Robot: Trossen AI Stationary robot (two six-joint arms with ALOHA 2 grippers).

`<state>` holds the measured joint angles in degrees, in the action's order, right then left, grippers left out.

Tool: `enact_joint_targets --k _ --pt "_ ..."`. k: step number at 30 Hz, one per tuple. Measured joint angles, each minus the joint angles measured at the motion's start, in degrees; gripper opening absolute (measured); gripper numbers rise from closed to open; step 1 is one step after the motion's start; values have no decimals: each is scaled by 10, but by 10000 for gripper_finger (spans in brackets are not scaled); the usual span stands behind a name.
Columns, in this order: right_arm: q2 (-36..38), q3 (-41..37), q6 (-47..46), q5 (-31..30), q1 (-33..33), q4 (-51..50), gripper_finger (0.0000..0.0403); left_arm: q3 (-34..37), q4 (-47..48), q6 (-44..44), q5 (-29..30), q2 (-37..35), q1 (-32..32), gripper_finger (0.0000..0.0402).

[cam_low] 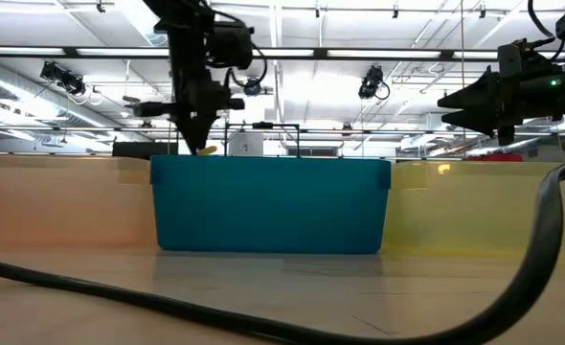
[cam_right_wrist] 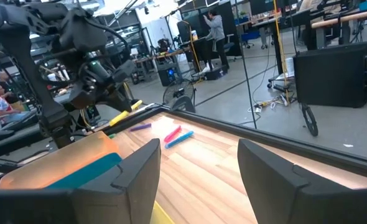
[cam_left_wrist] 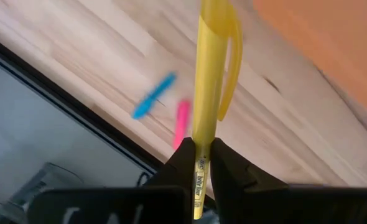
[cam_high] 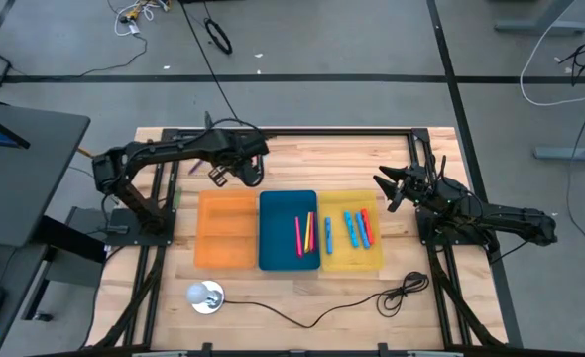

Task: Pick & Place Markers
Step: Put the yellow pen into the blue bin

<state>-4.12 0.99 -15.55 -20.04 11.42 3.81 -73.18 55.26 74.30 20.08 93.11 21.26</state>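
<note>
Pinching yellow marker, left hand (closed)

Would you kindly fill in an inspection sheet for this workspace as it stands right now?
Surface: wooden table, carrying an orange tray, a blue tray and a yellow tray.
Job's things: pink and orange markers in the blue tray; blue and red markers in the yellow tray; loose pink marker and blue marker on the wood.
Clutter: small white object.
Grippers: left tool shut on a yellow marker; right tool open, empty.
Cables: black cable across the table.
Surroundings: people in the room behind.
</note>
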Motion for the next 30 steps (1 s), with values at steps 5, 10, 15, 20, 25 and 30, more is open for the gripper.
enact_joint_targets --k 5,10,15,20,25,30 --pt "0 0 0 0 0 0 215 -45 12 12 -2 32 -33 31" --pt "0 0 0 0 0 0 215 -86 21 41 -4 65 -67 31" --pt "0 0 0 0 0 0 215 -129 22 50 -20 96 -95 31" --pt "0 0 0 0 0 0 215 -167 23 73 -21 127 -124 30" --pt "0 0 0 0 0 0 215 -198 25 75 -26 149 -149 31" --pt "0 0 0 0 0 0 215 -218 22 96 -34 159 -170 30"
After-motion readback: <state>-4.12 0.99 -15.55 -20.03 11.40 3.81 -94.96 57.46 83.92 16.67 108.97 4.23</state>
